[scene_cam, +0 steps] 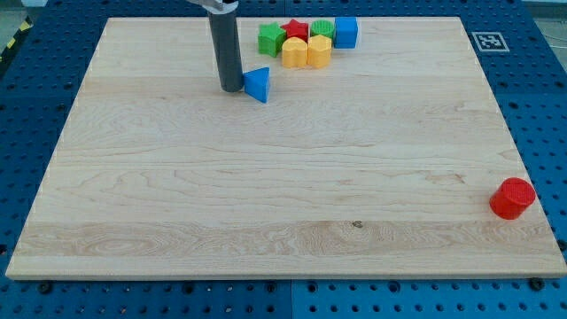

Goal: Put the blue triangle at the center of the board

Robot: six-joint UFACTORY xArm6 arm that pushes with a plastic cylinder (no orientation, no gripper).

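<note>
Red cylinder block (513, 198) sits down by the wooden board's (283, 213) bottom-right corner. Further up, my tip (232, 89), bare rod holding nothing, touches the blue triangle block's (258, 84) left side, top-centre. Cluster of coloured blocks (307, 41) behind.

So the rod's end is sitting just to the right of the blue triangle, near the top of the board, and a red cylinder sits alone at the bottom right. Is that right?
Not quite. In the camera view my tip is just to the left of the blue triangle, not its right. The rest holds: both are near the top of the board, and the red cylinder sits alone at the bottom right.
</note>
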